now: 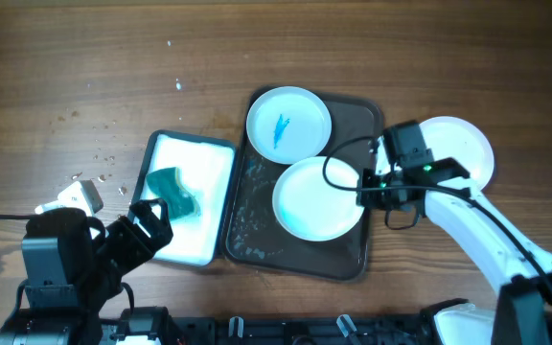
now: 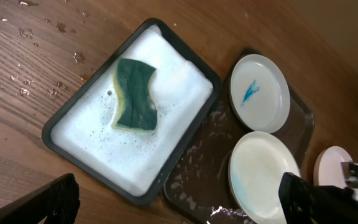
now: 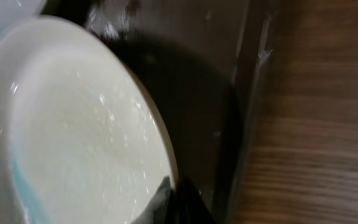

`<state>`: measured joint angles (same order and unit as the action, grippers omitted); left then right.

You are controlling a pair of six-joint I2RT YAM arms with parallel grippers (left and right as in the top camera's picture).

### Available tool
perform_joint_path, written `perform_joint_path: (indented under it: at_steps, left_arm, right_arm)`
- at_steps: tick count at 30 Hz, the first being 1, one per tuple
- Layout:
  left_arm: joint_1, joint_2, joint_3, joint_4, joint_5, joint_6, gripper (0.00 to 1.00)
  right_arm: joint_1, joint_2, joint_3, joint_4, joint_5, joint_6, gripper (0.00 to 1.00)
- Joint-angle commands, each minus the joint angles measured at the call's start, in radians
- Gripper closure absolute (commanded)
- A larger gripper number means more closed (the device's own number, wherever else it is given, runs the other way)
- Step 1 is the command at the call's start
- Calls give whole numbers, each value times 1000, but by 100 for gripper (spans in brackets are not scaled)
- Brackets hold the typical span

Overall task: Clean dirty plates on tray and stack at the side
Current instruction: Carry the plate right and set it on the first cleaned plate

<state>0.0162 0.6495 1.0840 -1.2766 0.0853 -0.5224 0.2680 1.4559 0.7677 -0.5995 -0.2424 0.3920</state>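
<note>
The dark tray (image 1: 252, 225) holds two white plates. The far plate (image 1: 288, 123) (image 2: 260, 92) carries a blue smear. The near plate (image 1: 317, 198) (image 2: 263, 174) has a faint teal tint along one edge. My right gripper (image 1: 364, 187) (image 3: 176, 199) is shut on this plate's right rim, one finger above the rim and one below. A third plate (image 1: 458, 149) (image 2: 331, 165) lies on the table to the right of the tray. My left gripper (image 1: 151, 222) (image 2: 182, 208) stands open and holds nothing, above the near edge of the foam tray.
A white tray with a dark rim (image 1: 220, 206) (image 2: 48, 134), full of foam, sits left of the dark tray with a green-and-yellow sponge (image 1: 173, 192) (image 2: 134, 94) in it. Water drops speckle the wood to its left. A small white object (image 1: 70, 198) lies at the far left.
</note>
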Motion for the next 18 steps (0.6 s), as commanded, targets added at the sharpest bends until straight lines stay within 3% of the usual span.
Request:
perform_joint_path:
  at_steps: [1,3,4,5,7,12,14,15,18]
  left_arm:
    - [6,-1,10,4,14,-10,0]
    - [6,-1,10,13,15,-10,0]
    - [6,-1,10,23,15,-10,0]
    - [6,-1,10,26,15,-10,0]
    - [6,-1,10,27,16,-11,0]
    - [6,7,9,63,210,-5,0]
    - [3,26,8,57,229,47,17]
    - [0,43,-1,51,214,72,30]
    - [1,103,-51,42,171,39,28]
  right_arm:
    - [3,32,-24,86,-1,-11,96]
    - [3,60,-24,87,89,-11,94]
    - [3,63,-24,82,89,-12,84]
    - [3,63,-23,77,85,-21,66]
    - [3,50,-3,42,77,-26,50]
    - [4,-100,114,-83,64,-110,50]
    - [4,-183,159,-113,23,-132,50]
    - [4,-248,179,-116,-10,-130,50]
    - [4,-365,187,-110,-67,-126,50]
